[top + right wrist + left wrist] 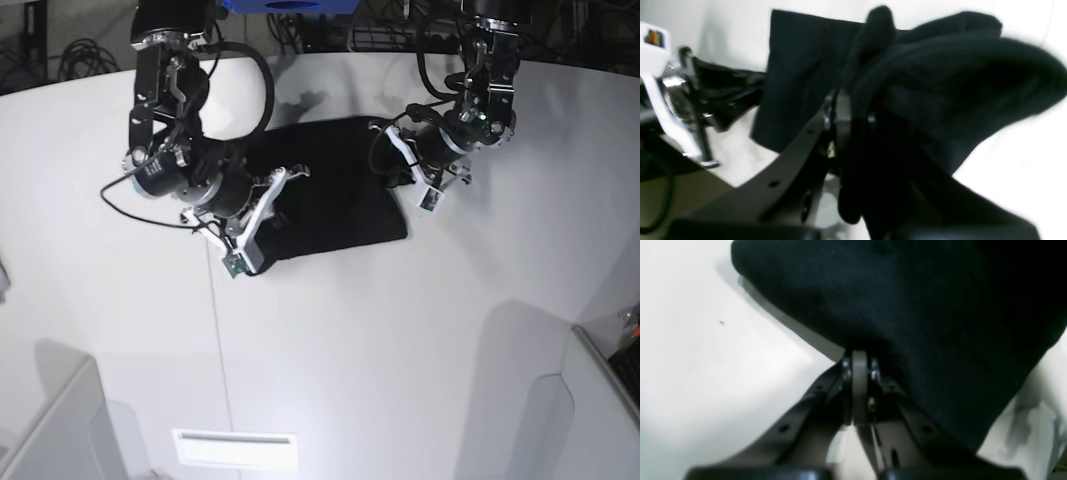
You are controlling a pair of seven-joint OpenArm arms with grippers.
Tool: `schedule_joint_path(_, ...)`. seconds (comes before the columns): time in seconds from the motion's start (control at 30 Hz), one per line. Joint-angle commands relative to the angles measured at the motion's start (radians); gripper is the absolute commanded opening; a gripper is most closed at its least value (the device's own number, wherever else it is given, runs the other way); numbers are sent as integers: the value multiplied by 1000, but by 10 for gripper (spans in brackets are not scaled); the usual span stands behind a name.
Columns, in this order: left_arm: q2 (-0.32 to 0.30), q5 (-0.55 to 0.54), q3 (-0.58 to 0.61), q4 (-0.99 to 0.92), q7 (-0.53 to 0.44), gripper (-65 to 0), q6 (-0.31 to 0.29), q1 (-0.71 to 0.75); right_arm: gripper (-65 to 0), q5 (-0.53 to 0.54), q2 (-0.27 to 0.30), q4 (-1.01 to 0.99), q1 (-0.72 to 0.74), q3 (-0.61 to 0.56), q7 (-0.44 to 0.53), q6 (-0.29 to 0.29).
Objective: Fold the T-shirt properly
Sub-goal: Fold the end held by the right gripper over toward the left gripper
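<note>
Black cloth, the T-shirt (pixel 335 195), is seen lying on the white table (pixel 400 340) at about twelve o'clock from the middle of the base view, between the two arms. It has been gathered into a compact, roughly rectangular bundle, and its long axis is laid from about eight o'clock to two o'clock in that view; which end is the collar cannot be told, and no print is shown. The left gripper (pixel 858 355) is found at the bundle's three o'clock edge, its fingers pressed together on a fold of the T-shirt (pixel 907 306), which is lifted off the table surface (pixel 690 373). The right gripper (pixel 853 106) is set at the eight o'clock corner, its fingers pinching a thick roll of the T-shirt (pixel 940 76), with the flat remainder of the cloth seen beyond it toward two o'clock.
</note>
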Motion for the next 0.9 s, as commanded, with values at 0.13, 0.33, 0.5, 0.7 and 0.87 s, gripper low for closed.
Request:
schedule_joint_path(0.13, -7, 22, 1, 2, 40, -650, 4, 4, -650, 18, -1, 17, 18, -96, 40, -46)
schedule_joint_path(0.33, -9, 22, 0, 2, 40, -650, 4, 4, -650, 12, -1, 11, 22, -137, 40, -61)
schedule_joint_path(0.5, -9, 19, -6, 8, 40, -650, 4, 7, -650, 12, 6, 4, 18, -139, 43, -61)
schedule_joint_path(0.7, -9, 12, -5, 11, 40, -650, 4, 11, -650, 14, 25, -12, 18, -183, 68, -61)
schedule_joint_path(0.87, -9, 12, -11, 11, 40, -650, 4, 14, -650, 12, 25, -99, 29, -189, 124, -61)
